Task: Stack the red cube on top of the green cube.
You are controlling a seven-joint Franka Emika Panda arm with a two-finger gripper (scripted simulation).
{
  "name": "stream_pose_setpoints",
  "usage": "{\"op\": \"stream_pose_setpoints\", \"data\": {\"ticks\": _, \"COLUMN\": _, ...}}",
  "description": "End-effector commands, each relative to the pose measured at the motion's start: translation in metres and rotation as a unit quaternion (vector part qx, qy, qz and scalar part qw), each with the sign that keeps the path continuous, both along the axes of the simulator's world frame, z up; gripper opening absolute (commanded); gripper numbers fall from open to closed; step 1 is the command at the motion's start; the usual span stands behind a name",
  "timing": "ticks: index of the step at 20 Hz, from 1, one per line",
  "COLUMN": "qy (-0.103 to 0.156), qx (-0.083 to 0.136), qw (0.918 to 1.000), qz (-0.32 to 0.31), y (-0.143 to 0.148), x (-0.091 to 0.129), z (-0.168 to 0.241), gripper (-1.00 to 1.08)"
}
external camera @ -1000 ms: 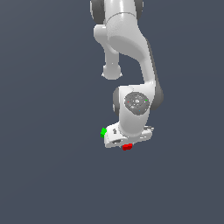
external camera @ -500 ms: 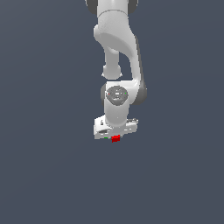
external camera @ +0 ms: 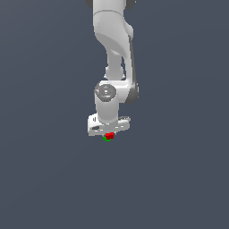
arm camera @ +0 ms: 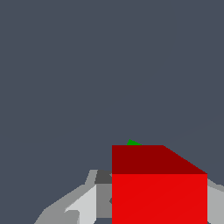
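Observation:
The red cube [external camera: 110, 135] shows just under the white hand of the arm in the exterior view, held in my gripper [external camera: 108, 135]. A sliver of the green cube [external camera: 106, 139] peeks out directly below and slightly toward the exterior view's left of it. In the wrist view the red cube [arm camera: 159, 188] fills the space between the grey fingers [arm camera: 83, 203], which are shut on it. Only a small green corner of the green cube [arm camera: 132, 142] pokes out beyond the red cube's far edge. Whether the two cubes touch I cannot tell.
The surface around is a plain dark grey-blue floor [external camera: 179, 179]. The white arm [external camera: 112, 53] rises straight above the hand and hides the fingers in the exterior view.
The arm has swung toward the exterior view's left, carrying the red cube with it. The red cube now sits over the green cube, which earlier stood apart beside the hand.

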State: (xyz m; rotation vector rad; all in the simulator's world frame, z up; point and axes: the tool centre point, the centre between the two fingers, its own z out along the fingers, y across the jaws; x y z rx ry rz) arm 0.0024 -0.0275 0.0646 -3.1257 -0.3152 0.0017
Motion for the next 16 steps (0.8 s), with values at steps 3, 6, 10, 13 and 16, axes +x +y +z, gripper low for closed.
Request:
{"op": "stream_pose_setpoints", "data": {"ticks": 3, "qy": -0.001, "qx": 0.0, "qw": 1.0, "qz": 0.0, "y": -0.0104, "x": -0.0086, "z": -0.0031, "gripper": -1.0}}
{"op": "stream_pose_setpoints", "data": {"ticks": 6, "qy": -0.001, "qx": 0.0, "qw": 1.0, "qz": 0.0, "y": -0.0125, "x": -0.0102, "z": -0.0037, "gripper": -1.0}}
{"op": "stream_pose_setpoints", "data": {"ticks": 10, "qy": -0.001, "qx": 0.0, "qw": 1.0, "qz": 0.0, "y": -0.0125, "x": -0.0102, "z": -0.0037, "gripper": 1.0}}
{"op": "stream_pose_setpoints", "data": {"ticks": 13, "qy": -0.001, "qx": 0.0, "qw": 1.0, "qz": 0.0, "y": -0.0125, "x": -0.0102, "z": -0.0037, "gripper": 1.0}}
{"op": "stream_pose_setpoints", "data": {"ticks": 16, "qy": -0.001, "qx": 0.0, "qw": 1.0, "qz": 0.0, "y": -0.0125, "x": -0.0102, "z": -0.0037, "gripper": 1.0}}
